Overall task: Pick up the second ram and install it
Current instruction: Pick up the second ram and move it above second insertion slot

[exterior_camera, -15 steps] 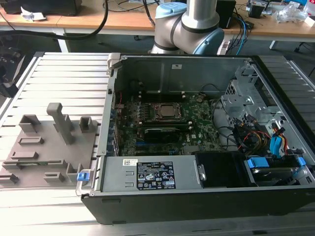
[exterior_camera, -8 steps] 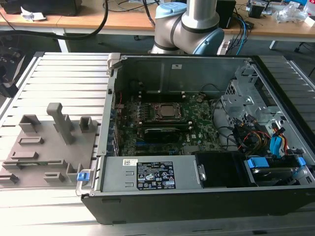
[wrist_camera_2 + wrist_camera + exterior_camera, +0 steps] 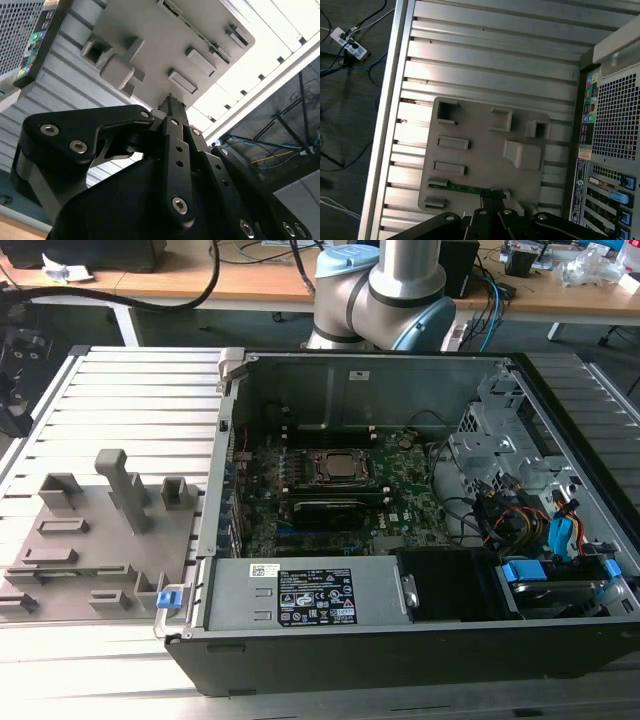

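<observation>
Ribbed metal table (image 3: 495, 45), grey tray (image 3: 480, 135) with second ram (image 3: 462, 187) near pincer (image 3: 491, 196), white-labelled computer (image 3: 420, 390)

Work surface: silver ribbed aluminium table with parallel slots (image 3: 130, 390). Two items sit directly on it. On the exterior view's left is a flat grey plastic fixture plate with raised blocks and pockets (image 3: 110, 545). On the right is a black desktop computer case (image 3: 400, 670), lying on its side, open side up. Plate is just beside the case; can't tell if they touch.
</observation>
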Controlling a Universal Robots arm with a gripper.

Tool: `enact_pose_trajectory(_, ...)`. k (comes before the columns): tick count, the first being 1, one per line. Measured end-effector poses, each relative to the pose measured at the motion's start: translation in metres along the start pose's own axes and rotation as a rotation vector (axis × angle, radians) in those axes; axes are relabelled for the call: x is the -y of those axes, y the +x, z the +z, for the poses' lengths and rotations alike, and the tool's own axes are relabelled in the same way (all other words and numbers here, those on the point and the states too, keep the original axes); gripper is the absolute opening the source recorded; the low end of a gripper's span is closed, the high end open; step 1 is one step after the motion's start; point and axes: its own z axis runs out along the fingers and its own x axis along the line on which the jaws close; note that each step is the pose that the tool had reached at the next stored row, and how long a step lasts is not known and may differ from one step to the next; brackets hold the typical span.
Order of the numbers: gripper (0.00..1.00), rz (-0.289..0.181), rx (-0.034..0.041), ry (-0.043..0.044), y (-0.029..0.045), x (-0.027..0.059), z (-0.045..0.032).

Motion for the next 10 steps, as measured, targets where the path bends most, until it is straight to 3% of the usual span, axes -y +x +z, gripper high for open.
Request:
enact_pose_trajectory(1, 0.11, -0.046, -0.0022, -0.0011, 0.0000, 0.0000, 0.0000)
enact_pose_trajectory(10, 0.11, -0.259, -0.0117, -0.0063, 0.0000, 0.0000, -0.0001)
